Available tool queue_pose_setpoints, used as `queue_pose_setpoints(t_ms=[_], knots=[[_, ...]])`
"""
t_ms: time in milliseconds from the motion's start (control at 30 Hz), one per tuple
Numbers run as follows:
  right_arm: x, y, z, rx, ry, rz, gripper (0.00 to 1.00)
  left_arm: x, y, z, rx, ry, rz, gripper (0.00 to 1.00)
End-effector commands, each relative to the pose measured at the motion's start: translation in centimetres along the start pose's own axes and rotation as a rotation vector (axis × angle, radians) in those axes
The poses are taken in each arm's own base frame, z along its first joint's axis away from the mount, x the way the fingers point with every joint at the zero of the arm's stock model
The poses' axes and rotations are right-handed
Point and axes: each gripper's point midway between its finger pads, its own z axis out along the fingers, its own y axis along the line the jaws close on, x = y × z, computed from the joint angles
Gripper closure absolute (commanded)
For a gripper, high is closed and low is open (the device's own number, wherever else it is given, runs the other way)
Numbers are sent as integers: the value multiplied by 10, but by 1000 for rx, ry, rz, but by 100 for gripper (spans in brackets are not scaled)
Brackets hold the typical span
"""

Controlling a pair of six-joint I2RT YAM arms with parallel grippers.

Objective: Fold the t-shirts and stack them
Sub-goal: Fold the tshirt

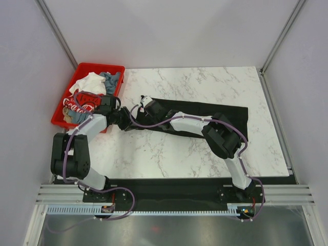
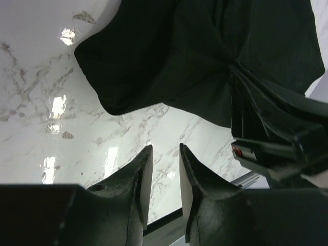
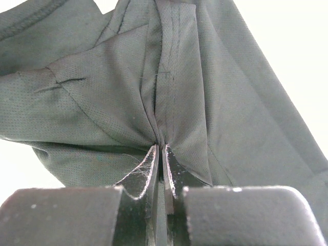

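Note:
A black t-shirt (image 1: 225, 115) lies stretched across the middle of the marble table (image 1: 169, 159). My right gripper (image 1: 147, 106) is at the shirt's left end, shut on a gathered fold of the black cloth (image 3: 102, 92), which fans out from its fingertips (image 3: 161, 146). My left gripper (image 1: 123, 119) hovers just left of that end, over bare marble. Its jaws (image 2: 165, 147) stand open with nothing between them. In the left wrist view the shirt's edge (image 2: 169, 56) hangs ahead, pinched at the right by the right gripper (image 2: 232, 67).
A red plastic bin (image 1: 97, 65) stands at the table's far left. It holds a white tee (image 1: 89, 82), a grey-blue one (image 1: 110, 79) and a red one with white lettering (image 1: 77, 106). Walls close in on both sides.

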Motion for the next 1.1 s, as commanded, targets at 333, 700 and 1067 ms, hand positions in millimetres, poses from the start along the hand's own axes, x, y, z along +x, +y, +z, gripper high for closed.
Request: queue_pose_setpoints(t_ms=[333,700,1067], knots=[[-27,-11,-13,-26,-83,59,85,-24,11,52,-73,-34,-66,68],[-23,-27,-14,-22,-82,71,76,-11,43,59,-173,-11,-73,71],[-31,-25,-16,-67,-104,78,67,-17,57,50,-271,-39,-27,76]])
